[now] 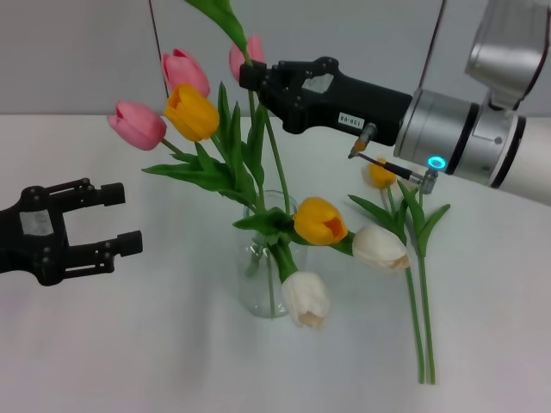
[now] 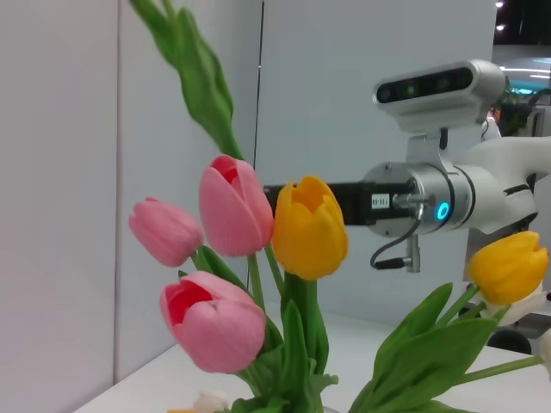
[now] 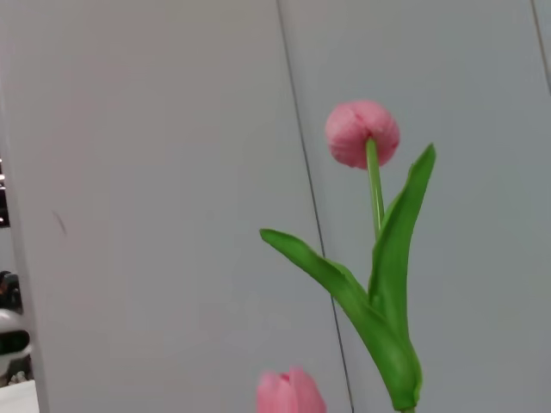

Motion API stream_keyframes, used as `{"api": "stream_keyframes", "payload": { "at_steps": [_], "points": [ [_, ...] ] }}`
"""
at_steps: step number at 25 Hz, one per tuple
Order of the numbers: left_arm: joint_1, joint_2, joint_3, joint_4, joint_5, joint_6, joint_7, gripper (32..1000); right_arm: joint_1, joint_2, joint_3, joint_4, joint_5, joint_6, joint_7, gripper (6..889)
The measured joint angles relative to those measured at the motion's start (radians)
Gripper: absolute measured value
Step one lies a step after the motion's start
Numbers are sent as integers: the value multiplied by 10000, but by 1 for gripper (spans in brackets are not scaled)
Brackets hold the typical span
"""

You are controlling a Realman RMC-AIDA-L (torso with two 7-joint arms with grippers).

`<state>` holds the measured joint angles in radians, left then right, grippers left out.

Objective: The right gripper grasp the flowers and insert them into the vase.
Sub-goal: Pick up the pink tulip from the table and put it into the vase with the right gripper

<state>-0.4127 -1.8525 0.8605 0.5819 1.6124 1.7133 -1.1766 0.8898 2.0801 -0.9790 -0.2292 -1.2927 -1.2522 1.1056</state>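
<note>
The right gripper, closed on a pink tulip's stem, holds it directly over the vase below, where other flowers already stand. Insertion looks under way; next comes lowering and release. More tulips lie beside the vase; the left gripper hangs open, far off.

A pink tulip bud stands on a thin green stem, flanked by two long pointed leaves that meet low down. A second pink bud shows partly below it. Behind them is a pale grey panelled wall.
</note>
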Motion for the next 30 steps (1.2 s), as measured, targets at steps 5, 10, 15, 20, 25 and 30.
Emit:
{"api": "stream_keyframes", "payload": {
  "at_steps": [5, 10, 15, 20, 25, 30],
  "points": [
    [0, -10, 0, -6, 0, -64, -10, 798, -25, 0, -122, 206, -2, 121, -188, 42],
    [0, -64, 0, -6, 0, -105, -18, 798, -35, 0, -152, 367, -4, 312, -368, 43],
    [0, -67, 0, -6, 11, -116, -35, 799, -35, -1, -424, 424, -5, 334, -349, 44],
    [0, -59, 0, -6, 14, -123, -64, 798, -324, -1, -610, 419, 35, 281, -328, 45],
    [0, -58, 0, -5, 29, -139, -72, 798, -643, -1, -609, 354, 47, 144, -302, 45],
    [6, -55, 0, -5, 113, -251, -97, 798, -930, -1, -641, 365, 42, 98, -342, 109]
  ]
}}
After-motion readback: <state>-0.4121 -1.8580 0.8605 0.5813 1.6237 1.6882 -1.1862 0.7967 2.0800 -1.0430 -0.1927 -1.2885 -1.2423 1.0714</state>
